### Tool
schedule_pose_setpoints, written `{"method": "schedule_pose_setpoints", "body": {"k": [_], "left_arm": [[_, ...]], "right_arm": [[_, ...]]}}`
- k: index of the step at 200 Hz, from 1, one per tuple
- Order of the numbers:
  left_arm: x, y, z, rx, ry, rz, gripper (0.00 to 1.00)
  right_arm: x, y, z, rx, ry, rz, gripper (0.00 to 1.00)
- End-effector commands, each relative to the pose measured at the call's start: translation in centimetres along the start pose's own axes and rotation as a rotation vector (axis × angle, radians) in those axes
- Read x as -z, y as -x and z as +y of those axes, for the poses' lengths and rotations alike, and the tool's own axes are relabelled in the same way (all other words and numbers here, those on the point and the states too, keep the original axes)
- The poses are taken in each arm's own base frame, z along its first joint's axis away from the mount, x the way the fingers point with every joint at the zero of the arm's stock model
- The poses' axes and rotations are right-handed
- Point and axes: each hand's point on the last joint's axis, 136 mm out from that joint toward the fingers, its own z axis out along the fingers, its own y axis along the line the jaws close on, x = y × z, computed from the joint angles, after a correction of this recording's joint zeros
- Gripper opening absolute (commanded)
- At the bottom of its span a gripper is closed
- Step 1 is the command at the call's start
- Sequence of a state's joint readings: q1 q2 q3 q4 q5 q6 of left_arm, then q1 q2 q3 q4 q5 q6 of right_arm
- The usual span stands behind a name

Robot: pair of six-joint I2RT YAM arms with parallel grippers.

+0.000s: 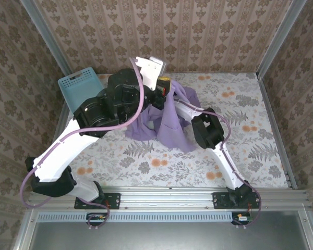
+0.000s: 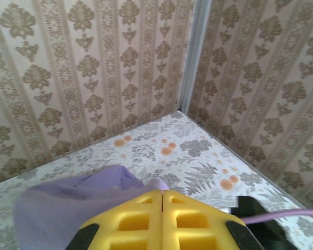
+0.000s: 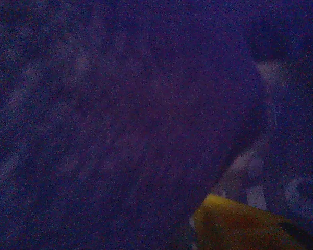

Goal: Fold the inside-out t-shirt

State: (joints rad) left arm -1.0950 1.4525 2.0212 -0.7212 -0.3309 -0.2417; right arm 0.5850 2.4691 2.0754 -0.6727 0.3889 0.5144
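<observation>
The lavender inside-out t-shirt (image 1: 172, 122) hangs bunched over the middle of the table, lifted at its top. My left gripper (image 1: 164, 85) is raised above it, shut on the shirt's upper edge. In the left wrist view its yellow fingers (image 2: 162, 191) meet tip to tip, with the purple cloth (image 2: 62, 203) spilling out to the left just beyond them. My right arm (image 1: 208, 130) reaches in from the right, its gripper buried in the shirt. The right wrist view is dark with purple cloth (image 3: 120, 104) close over the lens, and one yellow finger (image 3: 240, 224) shows at the bottom.
A light-blue lattice basket (image 1: 81, 88) stands at the back left corner. The floral table (image 1: 250, 104) is walled by patterned panels, with a metal corner post (image 2: 190, 57). The right arm's black link and purple cable (image 2: 261, 213) lie just right of my left fingers.
</observation>
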Motion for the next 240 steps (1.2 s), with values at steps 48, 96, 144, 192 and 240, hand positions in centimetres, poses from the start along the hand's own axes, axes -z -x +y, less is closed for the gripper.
{"method": "schedule_pose_setpoints", "body": {"k": [48,96,144,192,240], "left_arm": [[-2.1,-0.5,10.9,0.1,0.293,0.045,0.0],[-5.9,-7.8,22.8,0.24,0.543,0.241,0.0],[-7.0,-17.8,32.7,0.342,0.773,0.461,0.0],[-7.7,-25.3,34.3,0.356,0.801,0.641,0.0],[-7.9,-28.9,30.2,0.406,0.649,0.707,0.13]], "right_arm": [[9.3,-1.5,3.7,0.125,0.338,-0.246,0.0],[15.1,-5.2,3.2,0.143,0.543,-0.371,0.0],[19.2,-7.7,0.6,0.114,0.653,-0.46,0.0],[22.5,-8.6,-1.5,0.109,0.705,-0.523,0.0],[22.1,-10.1,-1.6,0.116,0.72,-0.473,0.0]]}}
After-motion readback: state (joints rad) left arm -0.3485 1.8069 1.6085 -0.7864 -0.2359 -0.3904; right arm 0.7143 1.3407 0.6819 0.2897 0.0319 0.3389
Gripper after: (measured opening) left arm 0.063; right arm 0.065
